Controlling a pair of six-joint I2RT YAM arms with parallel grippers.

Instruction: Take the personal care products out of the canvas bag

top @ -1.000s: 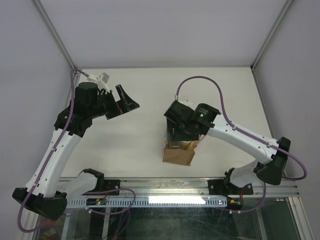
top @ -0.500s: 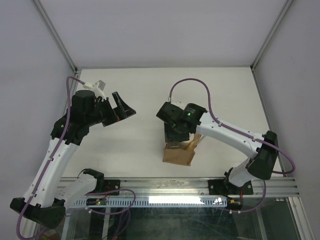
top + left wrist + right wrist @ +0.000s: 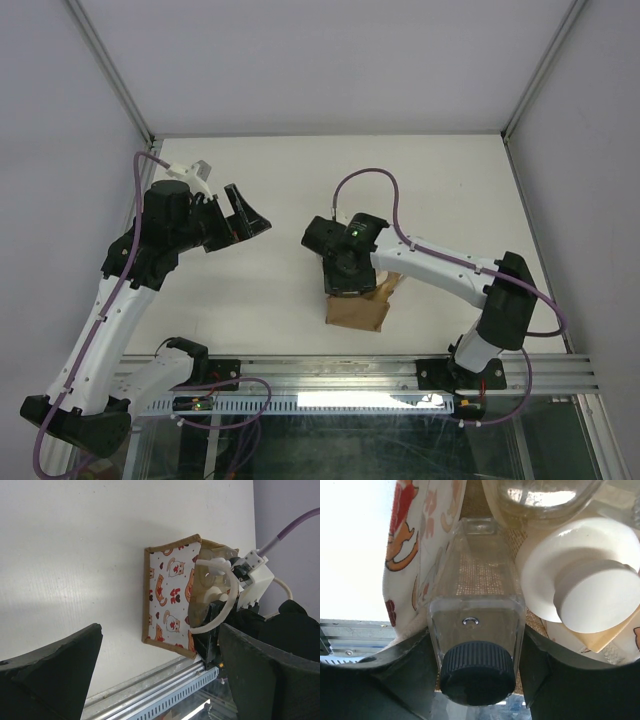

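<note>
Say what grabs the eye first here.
The right claw is buried in the canvas bag near the front edge of the table, clamped on a clear bottle with a dark cap. A cream bottle sits right beside it. The left claw hangs open, off to the bag's left.

Seen from above, the right arm [image 3: 430,268] hides much of the canvas bag's [image 3: 356,312] mouth and contents.

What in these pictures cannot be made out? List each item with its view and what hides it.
Top external: the right arm's wrist covers much of the canvas bag's mouth, so little inside shows.
Right wrist: the top edge cuts off the upper bottle, so its cap is unseen.
Left wrist: the pale handles and the right arm screen what is inside, so the number of bottles is unclear.
</note>
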